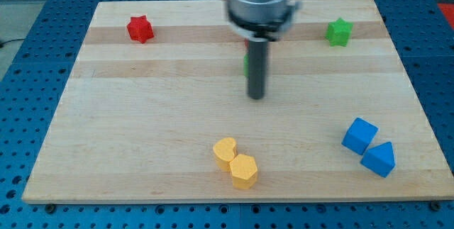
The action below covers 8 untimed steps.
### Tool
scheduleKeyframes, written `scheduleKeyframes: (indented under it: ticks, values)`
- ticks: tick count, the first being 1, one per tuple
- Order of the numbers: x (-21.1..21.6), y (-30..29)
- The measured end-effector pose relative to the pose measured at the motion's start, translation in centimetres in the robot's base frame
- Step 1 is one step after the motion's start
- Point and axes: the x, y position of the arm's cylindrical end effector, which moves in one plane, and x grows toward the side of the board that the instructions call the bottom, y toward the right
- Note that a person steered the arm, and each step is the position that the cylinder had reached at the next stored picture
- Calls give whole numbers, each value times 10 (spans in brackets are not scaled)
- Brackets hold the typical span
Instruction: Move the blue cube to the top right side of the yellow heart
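Your tip (256, 97) has no claw to open or shut, and it sits well behind the yellow heart (225, 152), touching no block. The blue cube (360, 135) lies far to the heart's right, touching a blue triangle block (379, 159). The wooden board (142, 137) rests on a blue table with holes (28, 80); you can see no writing.

Red star (140, 29) – green star (340, 32); wood board (142, 151)

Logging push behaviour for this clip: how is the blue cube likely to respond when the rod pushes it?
The blue cube looks rigid and flat-sided, so it should slide on the wooden board, not roll. It touches the blue triangular block, which may get dragged. Pushed off-centre, it probably rotates. My tip is well away, up-left.
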Motion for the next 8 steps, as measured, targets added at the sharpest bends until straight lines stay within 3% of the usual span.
scheduleKeyframes:
  ticks: [3,4,6,7,8]
  values:
    - [24,217]
    - [74,192]
    - [66,120]
    - [78,124]
    - [97,167]
